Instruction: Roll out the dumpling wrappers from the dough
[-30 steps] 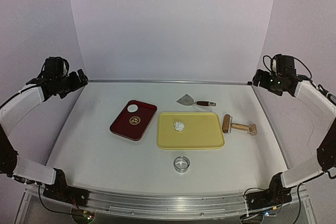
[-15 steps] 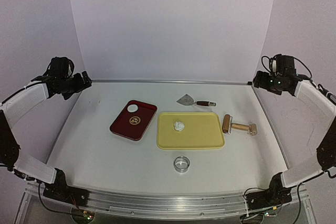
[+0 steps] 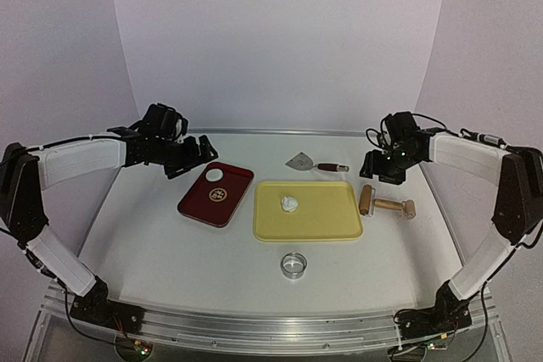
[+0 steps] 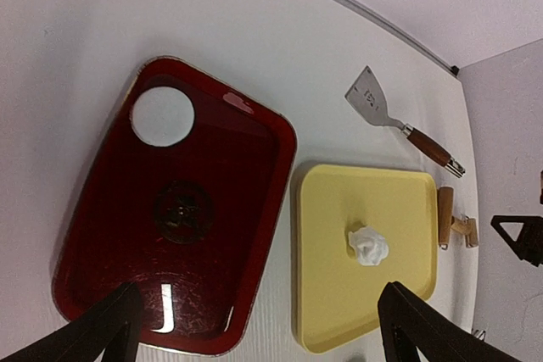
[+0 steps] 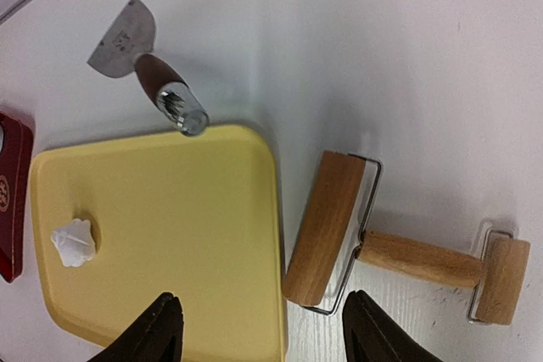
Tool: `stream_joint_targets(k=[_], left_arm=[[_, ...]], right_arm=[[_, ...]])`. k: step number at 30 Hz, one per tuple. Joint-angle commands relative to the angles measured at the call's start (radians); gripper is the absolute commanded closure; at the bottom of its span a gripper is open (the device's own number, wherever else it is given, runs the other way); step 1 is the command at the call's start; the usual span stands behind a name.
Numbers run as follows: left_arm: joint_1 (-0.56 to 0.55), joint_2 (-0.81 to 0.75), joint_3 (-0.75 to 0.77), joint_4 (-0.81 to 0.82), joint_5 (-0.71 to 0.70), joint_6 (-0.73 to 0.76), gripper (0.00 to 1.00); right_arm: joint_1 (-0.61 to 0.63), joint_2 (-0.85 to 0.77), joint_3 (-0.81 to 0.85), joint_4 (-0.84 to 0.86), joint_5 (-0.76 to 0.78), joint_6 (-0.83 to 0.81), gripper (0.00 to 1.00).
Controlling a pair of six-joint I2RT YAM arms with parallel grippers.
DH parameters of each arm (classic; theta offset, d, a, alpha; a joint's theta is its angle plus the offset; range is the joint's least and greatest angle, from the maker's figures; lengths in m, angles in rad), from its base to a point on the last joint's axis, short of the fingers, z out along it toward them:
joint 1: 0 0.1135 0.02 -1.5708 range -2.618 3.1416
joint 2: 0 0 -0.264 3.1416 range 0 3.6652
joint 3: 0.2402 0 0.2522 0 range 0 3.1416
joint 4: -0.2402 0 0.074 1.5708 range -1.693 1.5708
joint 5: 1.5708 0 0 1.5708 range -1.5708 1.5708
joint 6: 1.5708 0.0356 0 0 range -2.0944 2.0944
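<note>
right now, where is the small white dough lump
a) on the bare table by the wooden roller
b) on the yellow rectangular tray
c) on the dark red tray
b: the small white dough lump sits on the yellow rectangular tray, left of its middle.

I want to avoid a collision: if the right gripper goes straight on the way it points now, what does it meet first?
The right gripper would probably meet the rolling pin first: its drum lies ahead between the open jaws, beside the yellow board. Depth is unclear.
</note>
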Motion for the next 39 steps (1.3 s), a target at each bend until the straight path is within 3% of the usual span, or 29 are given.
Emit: stream_joint_targets(k=[1, 15, 20, 29, 39], left_arm=[[-0.03, 0.026, 0.026, 0.073, 0.052, -0.082, 0.02], [-0.034, 0.038, 0.045, -0.016, 0.075, 0.019, 0.01], [-0.034, 0.042, 0.015, 0.016, 0.111, 0.006, 0.01], [-0.034, 0.041, 0.013, 0.01, 0.126, 0.019, 0.01], [-0.034, 0.025, -0.024, 0.032, 0.14, -0.002, 0.01]], right_arm=[[-0.016, 0.042, -0.032, -0.05, 0.069, 0.178, 0.37], [-0.254, 0.046, -0.047, -0.218, 0.125, 0.152, 0.39], [-0.358, 0.123, -0.03, -0.268, 0.037, 0.088, 0.38], [-0.375, 0.147, -0.063, -0.264, -0.043, -0.009, 0.39], [-0.363, 0.135, -0.082, -0.261, -0.028, -0.14, 0.34]])
